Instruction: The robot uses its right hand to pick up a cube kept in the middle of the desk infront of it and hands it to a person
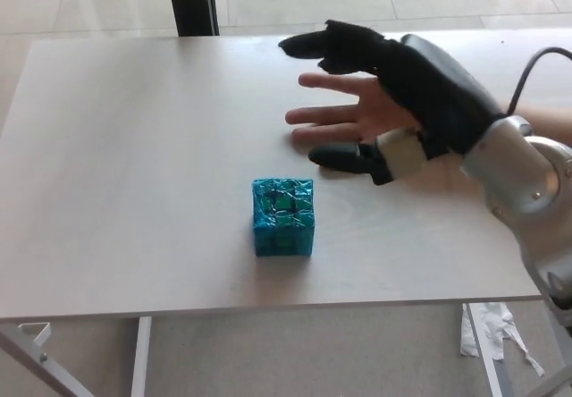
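Items counted: one cube, one robot hand, one person's hand, one tabletop.

Nearest the camera, beyond the front edge of the tabletop [134, 191], two pale table legs show at lower left, and a crumpled white scrap [490, 327] lies on the floor at about 4 o'clock from the cube.

The cube [283, 216] sits flat on the tabletop near the front edge, roughly centred left to right. It is blue-teal, built from smaller blocks in a visible grid, with a glossy, crinkled surface that catches light on top. Its top face and the near face show; a darker shadow lies along its base. Nothing touches it.

At about 1 o'clock from the cube is the robot's right hand [402, 93], entering from the right edge on a silver-grey wrist joint with a black cable looped behind it. The hand is black, with a pale section at the thumb base. Its fingers [308, 43] are spread apart and hold nothing: the two upper fingers reach toward 10 o'clock, while the thumb points left lower down, its tip well clear of the cube.

Directly beneath and behind the robot hand lies the person's hand [344, 115], palm up, bare fingers extended to the left, partly covered by the black hand. The forearm runs off to the right.

Farthest back, past the rear edge of the tabletop, is a tiled floor with a dark vertical post [190, 2] at 11 o'clock.

The left hand does not appear.
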